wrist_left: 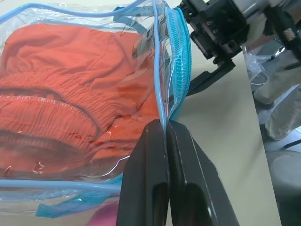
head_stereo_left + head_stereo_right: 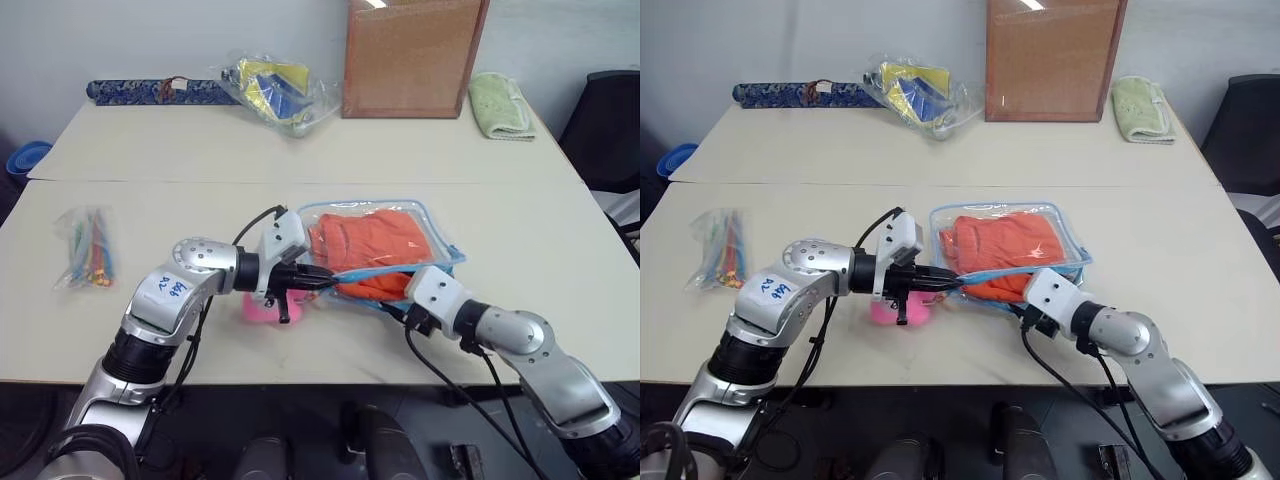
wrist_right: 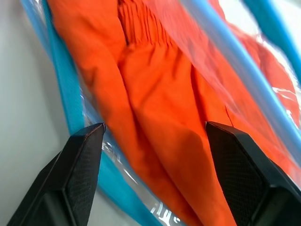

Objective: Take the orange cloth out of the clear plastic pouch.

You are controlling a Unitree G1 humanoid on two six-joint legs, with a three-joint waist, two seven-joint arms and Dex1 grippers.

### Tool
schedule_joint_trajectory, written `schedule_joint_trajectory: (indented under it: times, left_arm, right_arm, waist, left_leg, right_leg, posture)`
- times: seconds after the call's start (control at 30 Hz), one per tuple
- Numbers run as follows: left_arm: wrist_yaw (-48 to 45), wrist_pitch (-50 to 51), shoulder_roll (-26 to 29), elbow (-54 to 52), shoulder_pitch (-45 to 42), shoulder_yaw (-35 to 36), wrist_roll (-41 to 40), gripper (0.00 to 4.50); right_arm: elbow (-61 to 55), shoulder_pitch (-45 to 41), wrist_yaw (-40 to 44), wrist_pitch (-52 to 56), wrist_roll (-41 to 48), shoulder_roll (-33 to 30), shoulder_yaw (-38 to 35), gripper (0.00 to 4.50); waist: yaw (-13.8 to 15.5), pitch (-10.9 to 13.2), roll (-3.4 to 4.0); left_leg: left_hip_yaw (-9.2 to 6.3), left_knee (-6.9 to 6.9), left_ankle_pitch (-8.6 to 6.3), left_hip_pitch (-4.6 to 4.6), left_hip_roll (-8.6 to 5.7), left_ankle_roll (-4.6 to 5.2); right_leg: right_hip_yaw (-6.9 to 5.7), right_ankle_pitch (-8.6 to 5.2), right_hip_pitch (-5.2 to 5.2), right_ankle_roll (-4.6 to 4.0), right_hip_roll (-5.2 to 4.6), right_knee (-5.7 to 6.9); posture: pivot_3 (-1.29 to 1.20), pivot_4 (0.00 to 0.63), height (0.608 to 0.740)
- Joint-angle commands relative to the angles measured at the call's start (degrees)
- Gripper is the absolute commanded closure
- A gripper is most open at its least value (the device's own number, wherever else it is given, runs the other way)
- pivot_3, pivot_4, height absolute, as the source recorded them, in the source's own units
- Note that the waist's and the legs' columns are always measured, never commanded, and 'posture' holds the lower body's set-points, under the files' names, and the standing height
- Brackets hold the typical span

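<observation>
The clear plastic pouch point(image 2: 437, 228) with light blue zip edging lies near the table's front middle. The orange cloth point(image 2: 368, 243) is folded inside it. My left gripper point(image 1: 163, 125) is shut on the pouch's upper film and blue edge at its near left corner, holding the mouth lifted. My right gripper point(image 3: 155, 128) is open at the pouch's near opening. Its two black fingers point(image 3: 82, 155) stand apart on either side of an orange fold, with the blue zip edge point(image 3: 66, 94) beside one finger. Nothing is pinched between them.
A pink plush toy point(image 2: 260, 308) lies under my left gripper. A small packet of coloured sticks point(image 2: 88, 250) is at the left. At the back are a wrinkled clear bag point(image 2: 278, 90), a blue patterned roll point(image 2: 150, 90), a brown board point(image 2: 412, 55) and a pale green towel point(image 2: 500, 105).
</observation>
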Motion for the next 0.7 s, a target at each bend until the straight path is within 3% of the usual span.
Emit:
schedule_joint_trajectory:
  times: [0.03,0.37,0.63,0.7]
  left_arm:
    - [0.3,-0.2,-0.2,-3.0,0.3,0.7,-1.5,4.50]
    - [0.8,-0.1,-0.5,-2.2,-0.9,0.9,-2.0,4.50]
    - [1.4,-0.3,-1.3,-0.9,-2.0,0.9,-2.2,4.50]
    - [1.4,-0.4,-1.4,-0.6,-2.2,0.9,-2.1,4.50]
  right_arm:
    - [1.1,-0.9,1.2,-4.1,-4.8,-1.4,2.2,0.99]
    - [11.4,-7.8,-0.2,-8.0,-16.5,0.6,7.8,0.99]
    - [19.5,-10.1,-2.0,-8.3,-20.7,5.2,9.2,0.99]
    - [20.9,-10.0,-2.1,-8.5,-20.0,6.6,8.6,1.38]
  waist:
    - [0.0,0.0,0.00]
    - [-0.2,0.0,0.00]
    - [-0.4,-0.2,-0.31]
    - [-0.7,-0.3,-0.40]
  left_leg:
    - [0.01,0.00,0.00,0.00,0.00,0.00]
    - [0.02,0.01,0.00,0.03,-0.01,0.00]
    - [0.01,0.01,0.02,0.14,0.00,-0.01]
    - [0.00,0.01,0.02,0.20,0.02,-0.02]
  right_leg:
    - [0.00,0.00,0.00,0.00,0.00,0.00]
    - [0.02,0.00,0.05,0.00,-0.02,0.01]
    - [0.02,0.00,0.17,0.00,-0.03,0.03]
    - [0.02,0.00,0.25,-0.01,-0.03,0.03]
  posture:
    - [0.00,0.150,0.740]
    - [0.00,0.150,0.740]
    - [0.00,0.150,0.740]
    - [0.00,0.150,0.740]
